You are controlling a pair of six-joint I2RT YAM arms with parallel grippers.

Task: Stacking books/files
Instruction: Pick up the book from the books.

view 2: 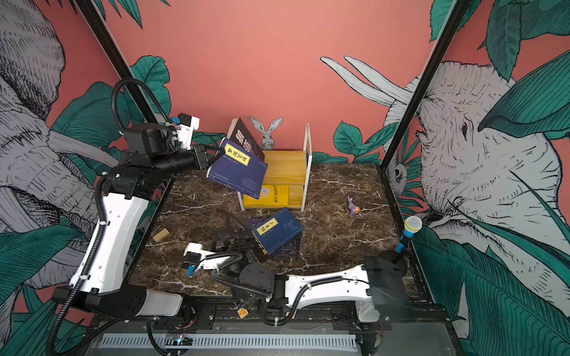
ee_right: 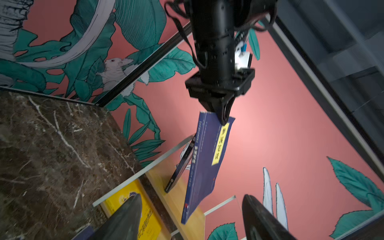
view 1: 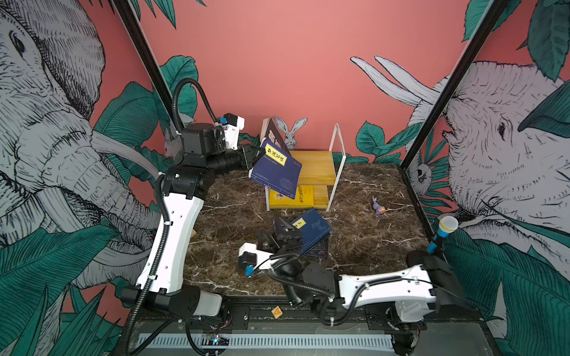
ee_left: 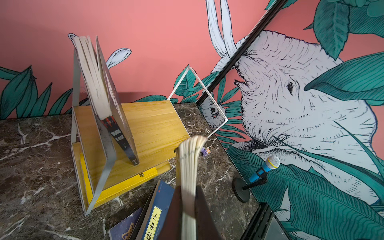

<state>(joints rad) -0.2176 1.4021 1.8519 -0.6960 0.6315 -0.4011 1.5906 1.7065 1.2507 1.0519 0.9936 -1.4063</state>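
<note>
Staged robot lab booth: printed jungle mural panels (view 1: pixel 493 138) (elephants, rabbits) in black frame posts (view 1: pixel 440 101), marble-look tabletop (view 1: pixel 370 246), robot arms (view 1: pixel 172 240) on front rail (view 1: pixel 246 317), slotted cable tray (view 1: pixel 277 340).

The left arm (view 1: pixel 175 234) rose steeply from its base, its black forearm bent level toward the middle. The left gripper (view 1: pixel 256 154) was clamped on the top corner of a navy book (view 1: pixel 277 178), which hung in the air. The right arm (view 1: pixel 385 282) lay low, stretched across toward the left, its wrist folded. The right gripper (view 1: pixel 282 232) had its jaws spread wide, with nothing between them.
</note>
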